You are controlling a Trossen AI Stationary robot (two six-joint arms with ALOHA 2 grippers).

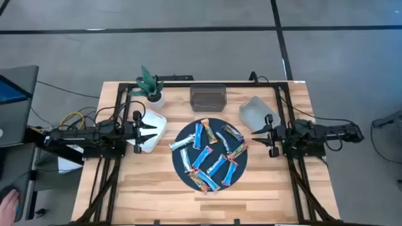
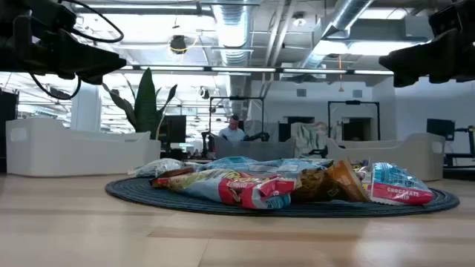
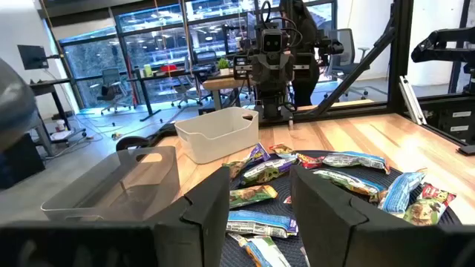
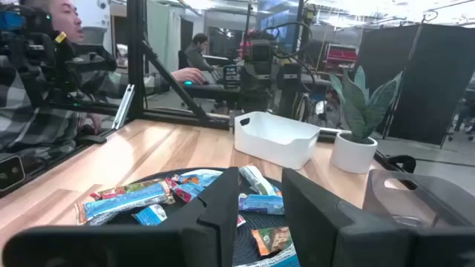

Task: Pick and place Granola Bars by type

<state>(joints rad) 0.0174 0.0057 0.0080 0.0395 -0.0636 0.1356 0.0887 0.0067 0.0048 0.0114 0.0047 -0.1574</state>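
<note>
The granola bars lie in a loose heap on a dark round mat (image 1: 178, 164) at the table's middle. Blue ones (image 1: 217, 166), silvery-white ones (image 1: 186, 159) and multicoloured ones (image 1: 204, 181) are mixed together, and the low view shows the same heap (image 2: 245, 187). My left gripper (image 1: 152, 130) hangs open above the white bin, left of the mat. In its wrist view the gripper (image 3: 260, 200) points across the bars (image 3: 349, 160). My right gripper (image 1: 255, 132) is open right of the mat, raised off the table. Seen from its wrist, that gripper (image 4: 260, 199) faces the bars (image 4: 133, 194).
A white bin (image 1: 157, 120) stands left of the mat, a pale grey bin (image 1: 254, 112) to its right and far side, and a dark bin (image 1: 208, 97) at the far edge. A potted plant (image 1: 151, 85) stands far left. Black frame rails (image 1: 286, 107) run along the table's sides.
</note>
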